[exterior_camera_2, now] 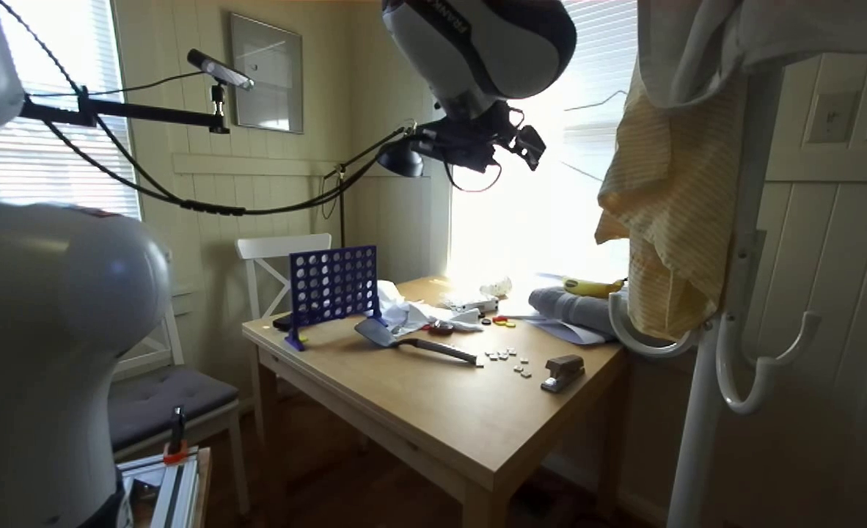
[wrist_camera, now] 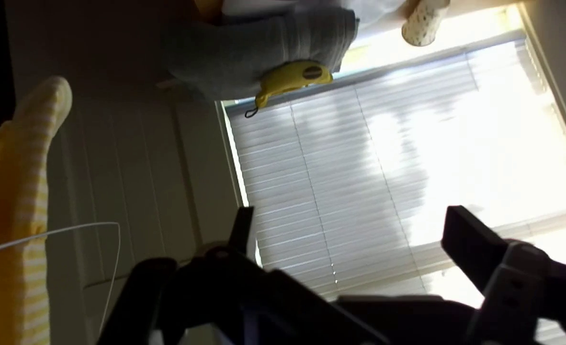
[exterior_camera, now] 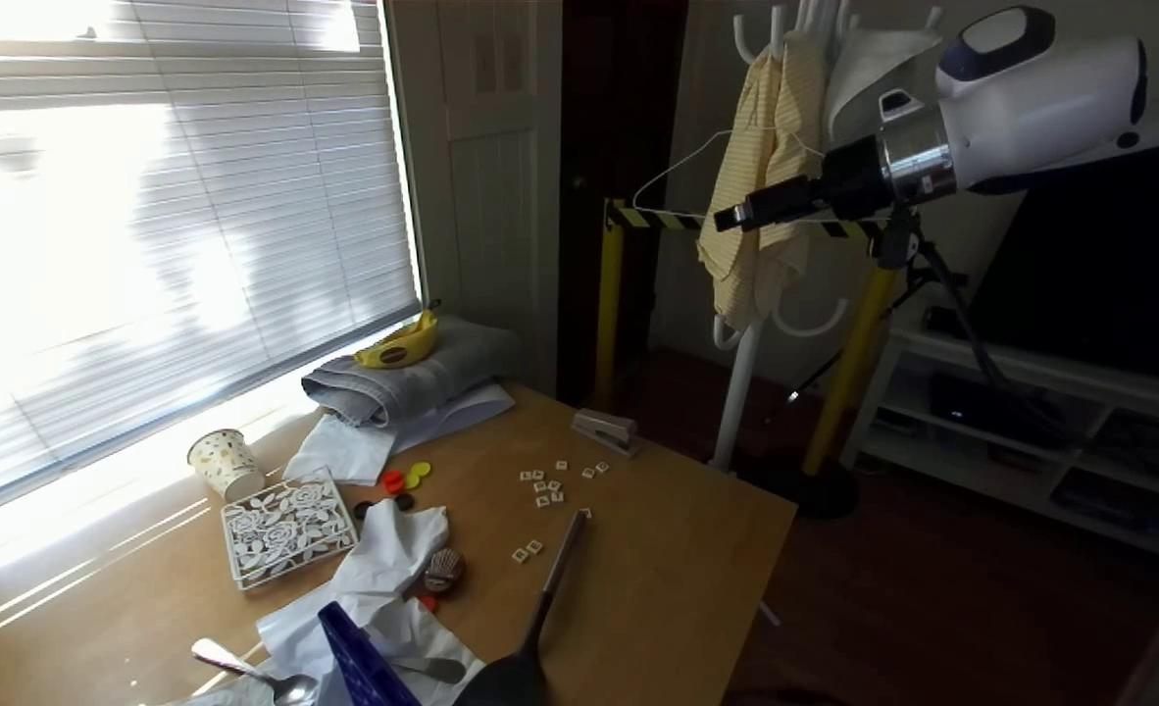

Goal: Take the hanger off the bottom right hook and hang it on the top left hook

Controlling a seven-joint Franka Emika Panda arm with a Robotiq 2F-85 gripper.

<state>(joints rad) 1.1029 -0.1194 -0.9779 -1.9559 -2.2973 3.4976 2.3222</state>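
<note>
The hanger, thin grey wire, shows beside and across the pale yellow garment on the white coat rack. Its left corner shows in an exterior view [exterior_camera: 675, 165], and parts of it show against the window in an exterior view [exterior_camera_2: 596, 105]. In the wrist view the wire [wrist_camera: 79, 226] crosses the garment at the left. Where it is hooked cannot be made out. Upper hooks [exterior_camera: 742, 41] and lower hooks [exterior_camera: 815, 328] of the rack show. My gripper [wrist_camera: 347, 213] is open and empty. It also shows in both exterior views [exterior_camera: 725, 219] [exterior_camera_2: 533, 149], near the garment and hanger.
The pale yellow garment [exterior_camera: 766, 176] [exterior_camera_2: 668, 191] and a white cloth [exterior_camera: 874, 74] hang on the rack [exterior_camera_2: 697, 433]. The table [exterior_camera: 678, 559] holds a stapler, letter tiles, a spatula and a grey towel. A yellow-black barrier [exterior_camera: 611, 304] stands behind the rack.
</note>
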